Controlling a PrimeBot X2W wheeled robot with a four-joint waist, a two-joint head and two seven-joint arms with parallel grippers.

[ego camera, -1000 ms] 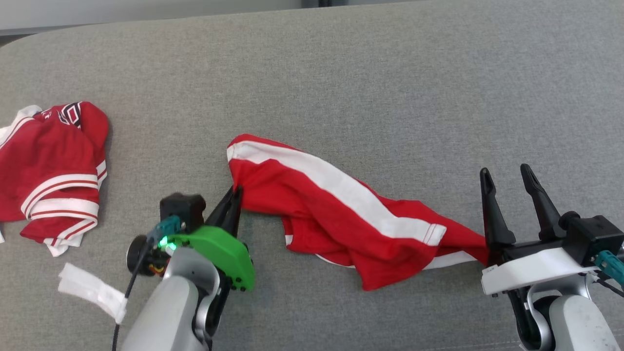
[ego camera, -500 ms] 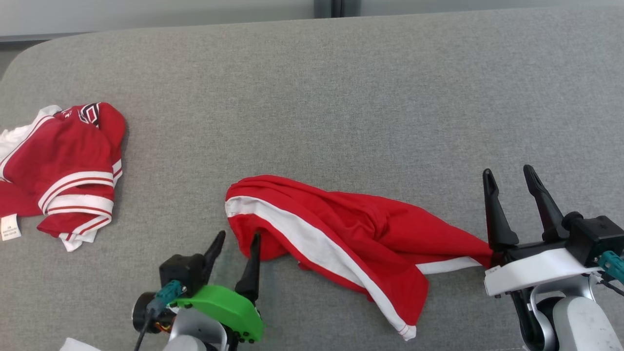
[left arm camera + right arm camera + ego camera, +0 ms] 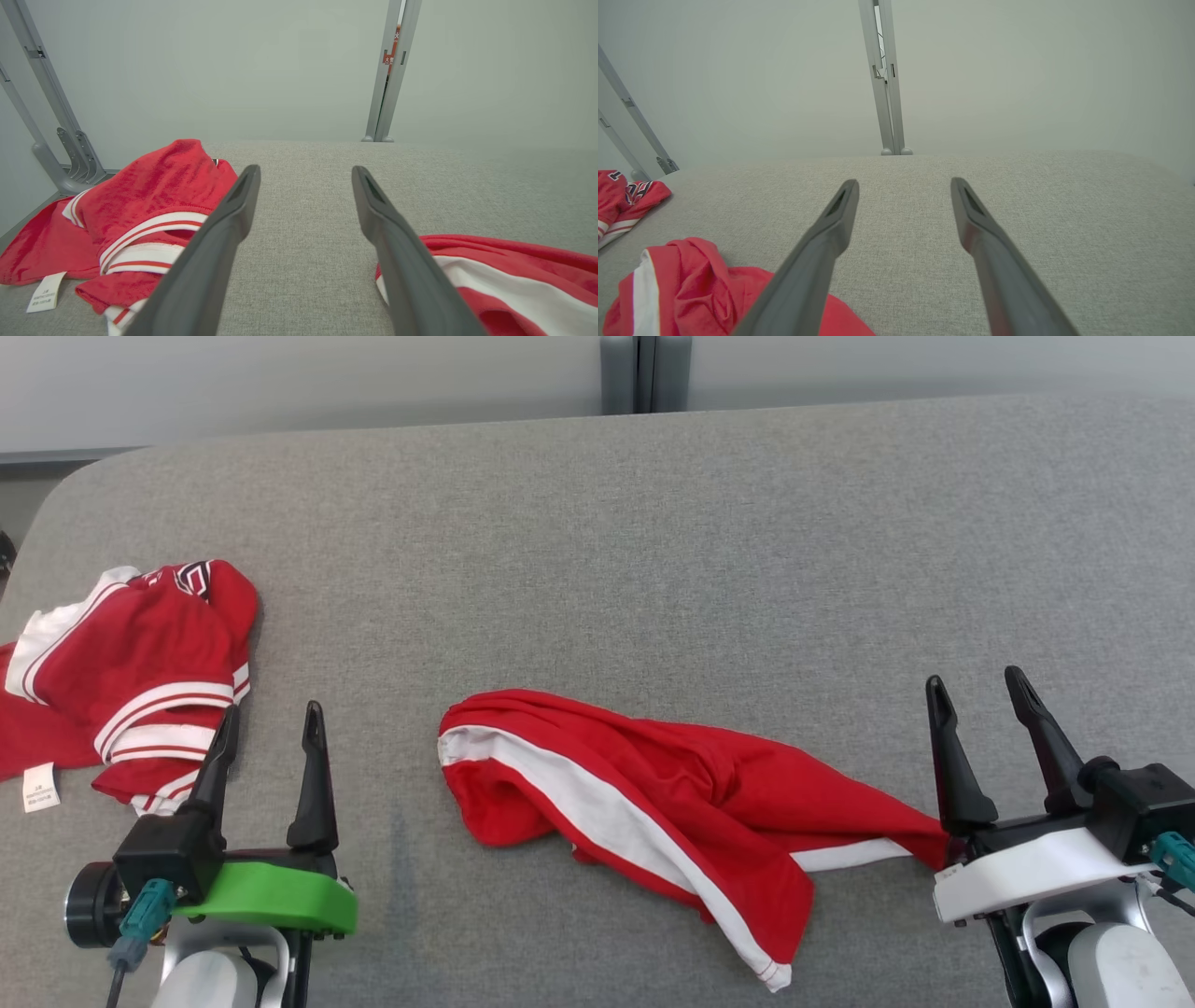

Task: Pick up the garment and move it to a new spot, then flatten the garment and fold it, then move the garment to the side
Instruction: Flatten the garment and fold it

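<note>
Head view: a red garment (image 3: 672,803) with a broad white stripe lies crumpled at the middle of a grey fabric surface (image 3: 653,541), nearer the front edge. Its left end is bunched into a rounded fold. Its right end tapers to a point at the base of the right gripper (image 3: 974,677); whether cloth and gripper touch there cannot be told. The left gripper (image 3: 272,709), on a green mount, sits at the lower left, well apart from the garment, with its two dark fingers spread wide and nothing between them. The right gripper, on a white mount, is likewise spread wide and holds nothing. A second red garment (image 3: 140,653) with white bands lies heaped at the far left, a white label (image 3: 40,787) at its edge.

Left wrist view: the left gripper's fingers stand wide apart over bare grey fabric. The garment lies to their lower right, the second red garment to their left.

Right wrist view: the right gripper's fingers are parted wide, empty, over the grey surface. The garment shows at the lower left, running behind the left-hand finger.
</note>
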